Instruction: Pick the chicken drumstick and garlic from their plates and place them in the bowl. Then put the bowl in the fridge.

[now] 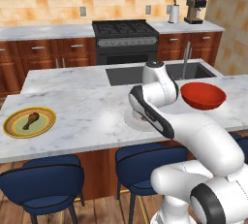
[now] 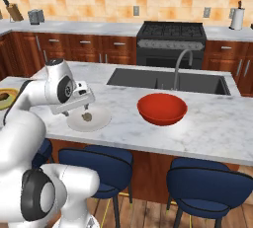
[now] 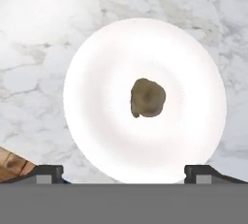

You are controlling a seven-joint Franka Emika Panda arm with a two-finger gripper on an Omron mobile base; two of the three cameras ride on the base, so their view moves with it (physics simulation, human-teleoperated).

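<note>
The garlic (image 3: 147, 97), a small grey-brown lump, lies in the middle of the white plate (image 3: 97, 121) on the island counter. My gripper (image 3: 123, 172) hovers above the plate's edge, off to one side of it, open, with a fingertip on each side of the plate and nothing between them. From the right base view the gripper (image 2: 79, 110) hangs just over the edge of the garlic's plate (image 2: 101, 120). The chicken drumstick (image 1: 31, 120) rests on the green plate with the yellow rim (image 1: 9, 128) at the far left. The red bowl (image 1: 202, 95) stands empty to the right. The fridge is out of view.
A sink (image 2: 163, 80) with a curved tap (image 2: 179, 66) is set in the island behind the bowl. Blue stools (image 1: 43, 179) stand under the counter's near edge. A stove (image 1: 125, 39) and cabinets line the back wall.
</note>
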